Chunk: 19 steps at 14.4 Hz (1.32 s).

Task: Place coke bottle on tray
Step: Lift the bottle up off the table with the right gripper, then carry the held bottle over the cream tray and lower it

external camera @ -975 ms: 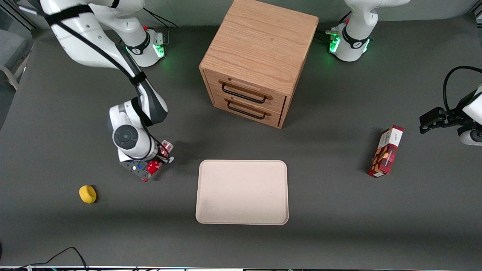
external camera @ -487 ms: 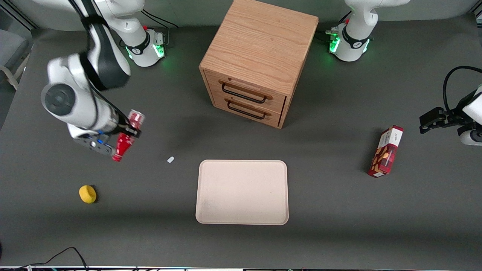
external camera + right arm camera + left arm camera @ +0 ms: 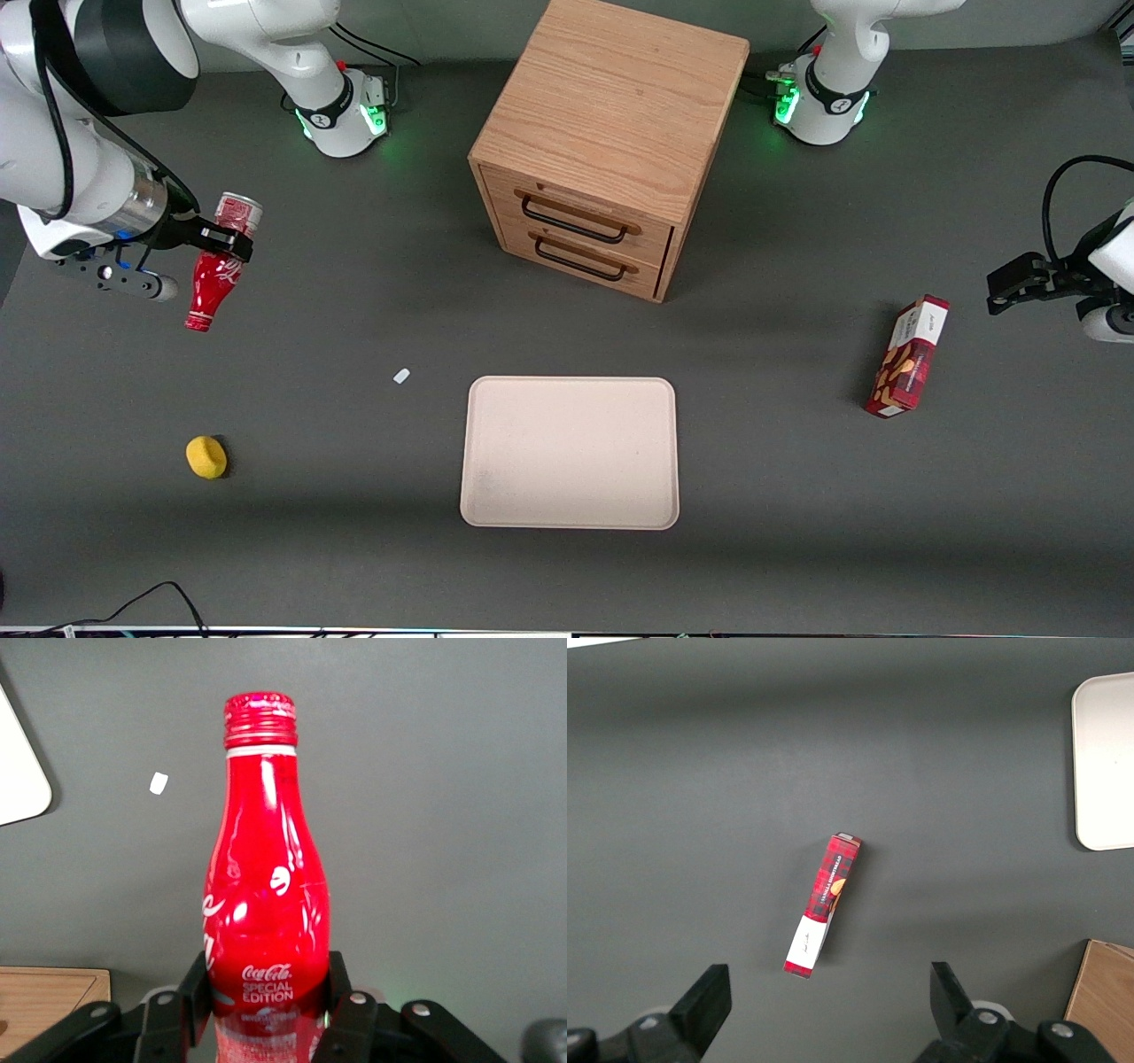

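Observation:
My right gripper is shut on the coke bottle, a slim red bottle with white lettering, and holds it high above the table at the working arm's end. The bottle hangs tilted, its red cap pointing down toward the front camera and its silvery base uppermost. In the right wrist view the black fingers clamp the bottle near its base. The pale beige tray lies flat on the table in front of the drawer cabinet, well apart from the bottle.
A wooden drawer cabinet stands farther from the front camera than the tray. A yellow ball-like object lies below the gripper's area, nearer the camera. A small white scrap lies beside the tray. A red snack box lies toward the parked arm's end.
The right arm has lifted the coke bottle off the table and carried it up and away from the tray, toward the working arm's end. A small white scrap is uncovered where the bottle was.

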Motion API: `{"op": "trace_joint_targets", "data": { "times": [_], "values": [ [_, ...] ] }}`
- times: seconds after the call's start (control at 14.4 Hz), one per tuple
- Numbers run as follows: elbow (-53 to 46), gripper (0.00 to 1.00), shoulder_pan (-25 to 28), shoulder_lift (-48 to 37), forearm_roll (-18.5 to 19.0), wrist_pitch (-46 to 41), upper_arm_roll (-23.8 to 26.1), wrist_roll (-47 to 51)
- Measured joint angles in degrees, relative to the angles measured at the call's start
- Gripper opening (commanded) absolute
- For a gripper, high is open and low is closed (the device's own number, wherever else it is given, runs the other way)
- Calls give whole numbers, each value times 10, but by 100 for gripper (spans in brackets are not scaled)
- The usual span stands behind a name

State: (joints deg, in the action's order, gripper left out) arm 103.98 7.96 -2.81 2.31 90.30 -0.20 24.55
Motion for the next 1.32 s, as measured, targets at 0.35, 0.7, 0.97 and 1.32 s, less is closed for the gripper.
{"op": "trace_joint_targets", "data": {
  "times": [0.35,0.7,0.97,1.32],
  "values": [
    [-56,0,4,47,-4,-3,9,-1],
    [-235,0,61,220,-10,-33,36,86],
    [-404,0,126,398,-10,-15,37,134],
    [-487,0,140,534,-9,122,34,74]
  ]
}}
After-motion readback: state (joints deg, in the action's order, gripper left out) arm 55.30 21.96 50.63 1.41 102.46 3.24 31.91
